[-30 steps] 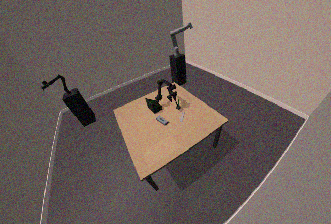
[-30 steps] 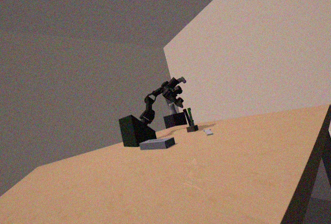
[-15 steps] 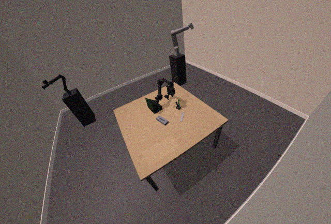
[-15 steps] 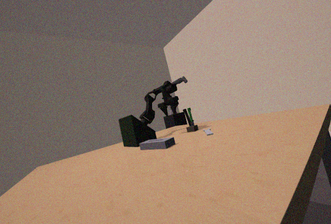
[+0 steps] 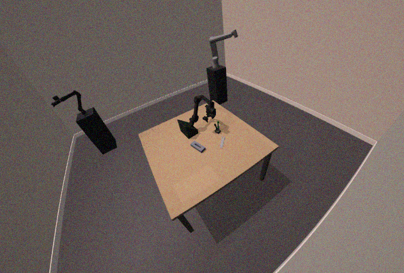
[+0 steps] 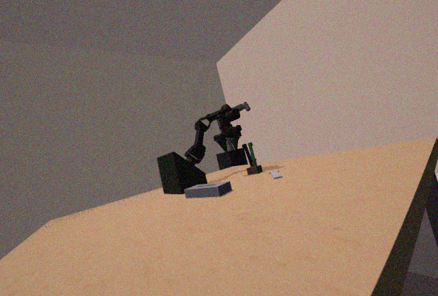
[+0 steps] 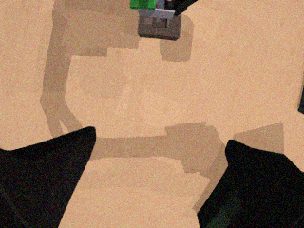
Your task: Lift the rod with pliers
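The fingers stood wide apart above the counter, near the pliers, which stood to one side in their holster.

Green-and-black pliers, tan tabletop.

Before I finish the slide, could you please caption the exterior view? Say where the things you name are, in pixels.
Open gripper (image 6: 226, 150) (image 7: 163, 141) hangs above the table (image 6: 226, 247) (image 7: 119, 204), with pliers (image 6: 251, 153) upright in their holster (image 6: 254, 170) (image 7: 159, 29).

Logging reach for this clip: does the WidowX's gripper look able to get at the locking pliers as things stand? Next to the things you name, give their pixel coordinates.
Probably yes: the gripper (image 5: 208, 119) (image 7: 163, 141) is open, holds nothing and points down beside the pliers (image 5: 217, 125) (image 6: 251, 152), whose handles stand up from the holster (image 5: 217, 131) (image 6: 254, 170) (image 7: 159, 31). Nothing visible blocks the way.
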`<state>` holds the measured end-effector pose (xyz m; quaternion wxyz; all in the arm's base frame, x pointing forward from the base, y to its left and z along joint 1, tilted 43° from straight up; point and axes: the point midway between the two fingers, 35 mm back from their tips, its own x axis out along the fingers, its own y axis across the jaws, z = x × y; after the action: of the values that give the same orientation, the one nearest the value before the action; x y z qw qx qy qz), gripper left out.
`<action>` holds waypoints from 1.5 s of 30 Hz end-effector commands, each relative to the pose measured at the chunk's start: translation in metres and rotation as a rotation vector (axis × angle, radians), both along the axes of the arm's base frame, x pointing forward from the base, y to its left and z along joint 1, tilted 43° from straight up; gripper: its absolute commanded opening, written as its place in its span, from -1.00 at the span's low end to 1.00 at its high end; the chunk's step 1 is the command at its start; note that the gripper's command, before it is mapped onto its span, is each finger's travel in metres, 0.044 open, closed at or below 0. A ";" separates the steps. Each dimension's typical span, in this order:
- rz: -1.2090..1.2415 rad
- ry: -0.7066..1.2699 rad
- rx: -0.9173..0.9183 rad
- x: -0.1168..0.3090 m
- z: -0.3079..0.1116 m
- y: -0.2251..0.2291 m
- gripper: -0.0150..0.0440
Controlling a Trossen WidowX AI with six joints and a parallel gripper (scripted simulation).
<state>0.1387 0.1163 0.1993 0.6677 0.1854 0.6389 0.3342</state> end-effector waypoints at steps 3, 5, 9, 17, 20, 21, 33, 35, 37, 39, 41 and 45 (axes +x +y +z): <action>0.001 0.003 0.006 0.024 0.003 0.006 1.00; 0.001 0.002 0.006 0.031 0.003 0.008 1.00; 0.001 0.001 0.006 0.047 0.003 0.013 1.00; 0.001 -0.001 0.007 0.065 0.002 0.019 1.00; 0.001 -0.001 0.007 0.067 0.003 0.019 1.00; 0.001 -0.001 0.007 0.071 0.003 0.020 1.00; 0.001 -0.003 0.007 0.104 0.007 0.026 1.00; 0.001 -0.003 0.007 0.104 0.007 0.027 1.00; 0.001 -0.004 0.007 0.104 0.006 0.028 1.00; 0.001 -0.004 0.007 0.104 0.004 0.030 1.00; 0.001 -0.004 0.007 0.104 0.001 0.032 1.00; 0.001 -0.004 0.008 0.104 -0.003 0.036 1.00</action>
<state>0.2440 0.1492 0.2009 0.6708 0.1865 0.6332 0.3381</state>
